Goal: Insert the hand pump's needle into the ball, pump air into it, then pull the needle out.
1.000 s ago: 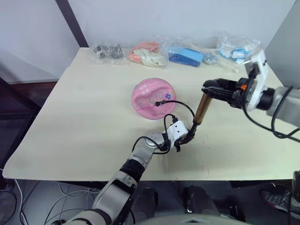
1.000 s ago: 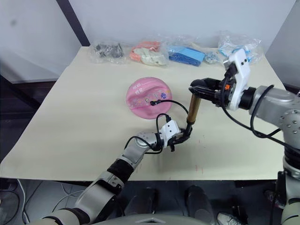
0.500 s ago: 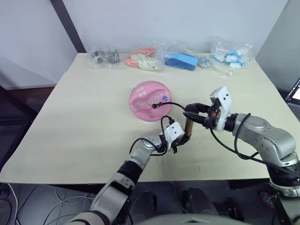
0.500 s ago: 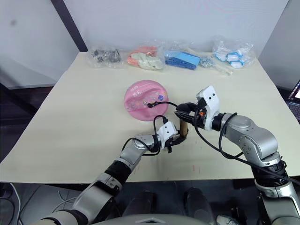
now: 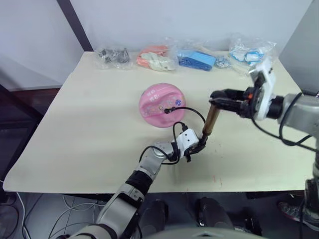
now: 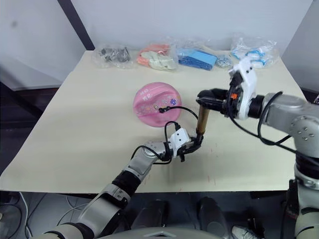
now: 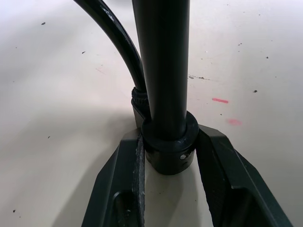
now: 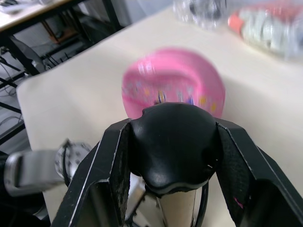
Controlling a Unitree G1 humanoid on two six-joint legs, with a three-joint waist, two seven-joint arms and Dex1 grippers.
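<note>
The pink ball sags as a dome at the table's middle. The hand pump stands upright to its right, gold barrel showing. My left gripper is shut on the pump's black base cap, one finger on each side. My right gripper is shut on the black T-handle, held raised above the barrel. The black hose loops from the base to the ball. The needle's black fitting sits against the ball's skin, and the pin itself is hidden.
Several clear bags lie along the table's far edge: dark parts, orange and white items, blue items, blue-white items. Small red marks dot the tabletop beside the pump.
Half a second ago the T-handle was pressed down close to the base. My right gripper has since lifted it, so the barrel shows long again. The left gripper holds still.
</note>
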